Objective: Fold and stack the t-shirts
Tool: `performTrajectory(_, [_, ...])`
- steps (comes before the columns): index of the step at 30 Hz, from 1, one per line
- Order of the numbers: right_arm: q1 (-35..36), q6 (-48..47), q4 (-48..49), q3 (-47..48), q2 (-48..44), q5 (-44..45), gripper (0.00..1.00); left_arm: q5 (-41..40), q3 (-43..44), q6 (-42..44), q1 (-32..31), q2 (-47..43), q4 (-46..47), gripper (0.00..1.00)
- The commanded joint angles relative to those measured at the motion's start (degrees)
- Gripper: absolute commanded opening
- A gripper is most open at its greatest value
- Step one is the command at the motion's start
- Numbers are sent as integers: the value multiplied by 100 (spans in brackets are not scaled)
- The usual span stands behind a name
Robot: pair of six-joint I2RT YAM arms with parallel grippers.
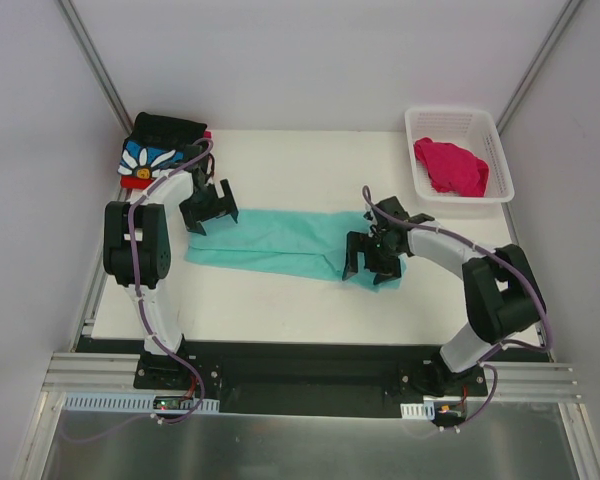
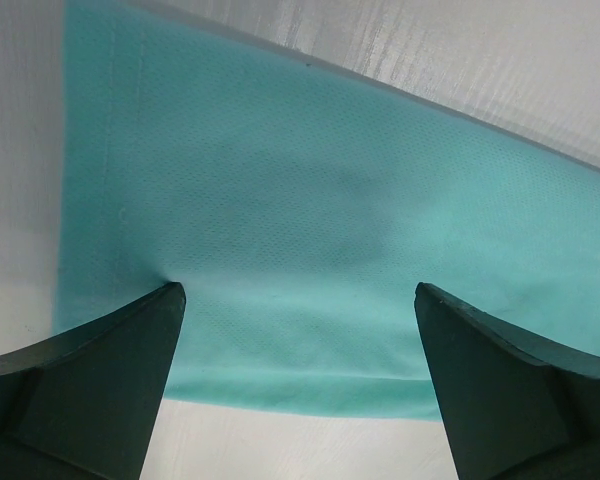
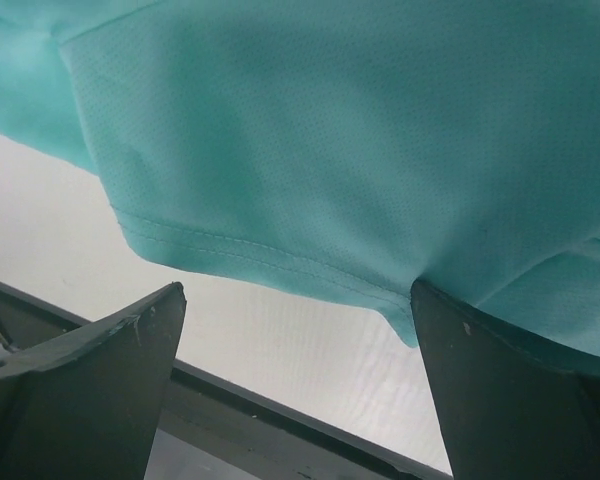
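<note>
A mint-teal t-shirt [image 1: 280,243], folded into a long strip, lies across the middle of the table. My left gripper [image 1: 208,212] is open over the strip's left end. In the left wrist view its jaws [image 2: 295,290] stand wide apart over the teal cloth [image 2: 310,200], holding nothing. My right gripper [image 1: 372,262] is open at the strip's right end. In the right wrist view [image 3: 295,290] its right finger [image 3: 500,390] touches the hem of the teal cloth [image 3: 360,130]. A folded black daisy shirt [image 1: 158,150] lies at the back left on a red one [image 1: 135,183]. A magenta-pink shirt [image 1: 450,166] is crumpled in the basket.
The white lattice basket [image 1: 500,150] stands at the table's back right corner. The table's near edge and a black rail [image 3: 280,420] lie just below the right gripper. White walls close in the table on three sides.
</note>
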Motion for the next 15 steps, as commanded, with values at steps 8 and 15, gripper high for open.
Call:
performTrajectory(8, [-745,-342,-1013,185,-663,1185,96,-20,-17,66,52,-430,-136,99])
performTrajectory(15, [-194,-184,-1329,1020,-998,772,97,165,-61,13,52,-482,-154,99])
